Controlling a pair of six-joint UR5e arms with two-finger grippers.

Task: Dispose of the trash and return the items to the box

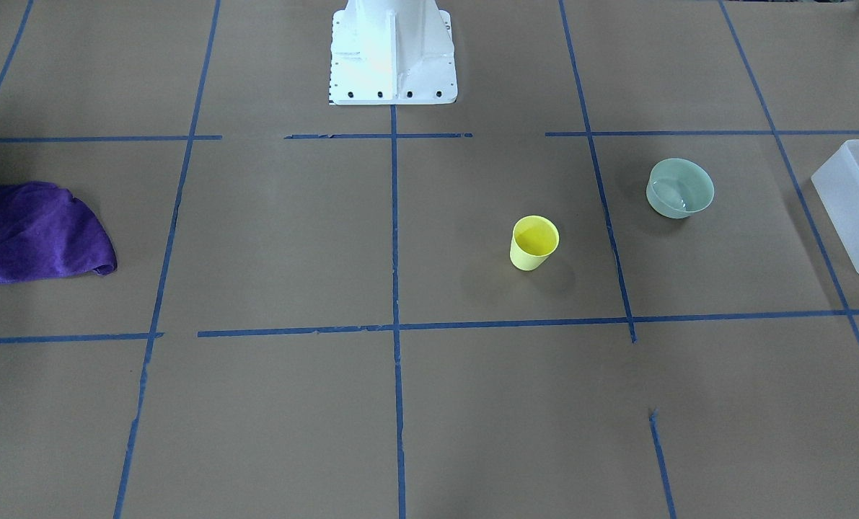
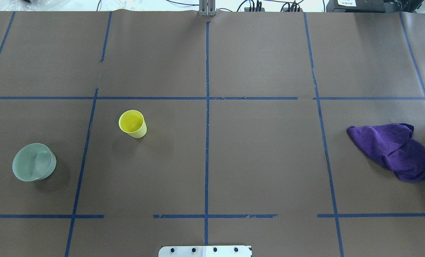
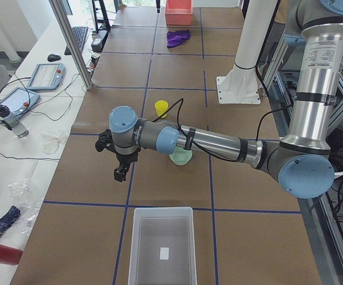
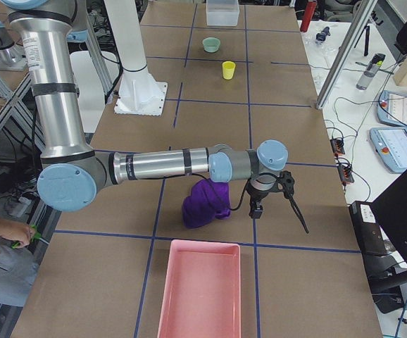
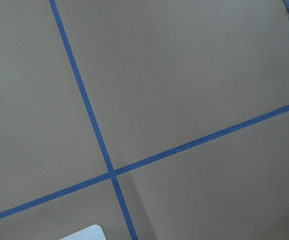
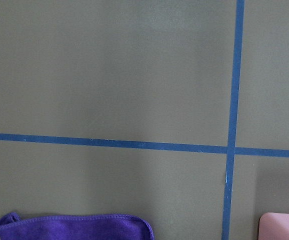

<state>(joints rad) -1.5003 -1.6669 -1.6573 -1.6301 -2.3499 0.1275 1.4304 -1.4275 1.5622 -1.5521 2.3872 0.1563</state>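
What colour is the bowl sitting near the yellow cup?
The bowl is a pale sage green, inside and out. It shows best in the overhead exterior view.

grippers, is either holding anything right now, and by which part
Nothing looks held: the small yellow tapered plastic cup, pale green bowl and purple cloth rest on the table, apart from the left gripper and the right gripper.

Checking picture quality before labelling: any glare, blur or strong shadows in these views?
Exterior front-facing: glare bleaches the white robot base; overhead exterior: a soft shadow beside the green bowl; both wrist views: tape lines sharp, no glare.
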